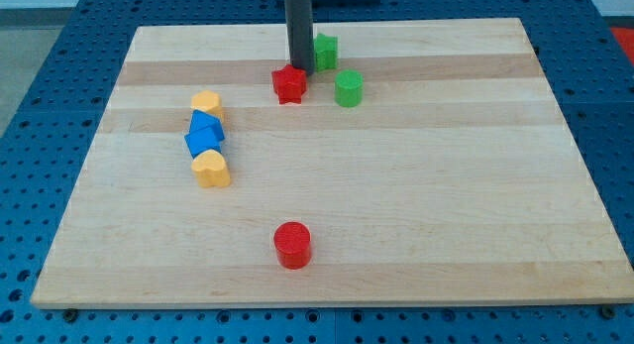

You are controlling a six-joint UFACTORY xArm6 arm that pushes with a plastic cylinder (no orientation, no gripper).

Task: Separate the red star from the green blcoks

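The red star (289, 84) lies near the view's top centre of the wooden board (396, 185). My tip (299, 70) stands at the star's upper right edge, touching or nearly touching it. A green block (325, 52) sits just to the right of the rod, near the top. A green cylinder (348, 88) stands to the right of the star, a short gap away.
At the view's left, a yellow block (206, 105), two blue blocks (204, 134) and a yellow heart-like block (211, 170) form a column. A red cylinder (292, 245) stands near the bottom centre. The board rests on a blue pegboard table.
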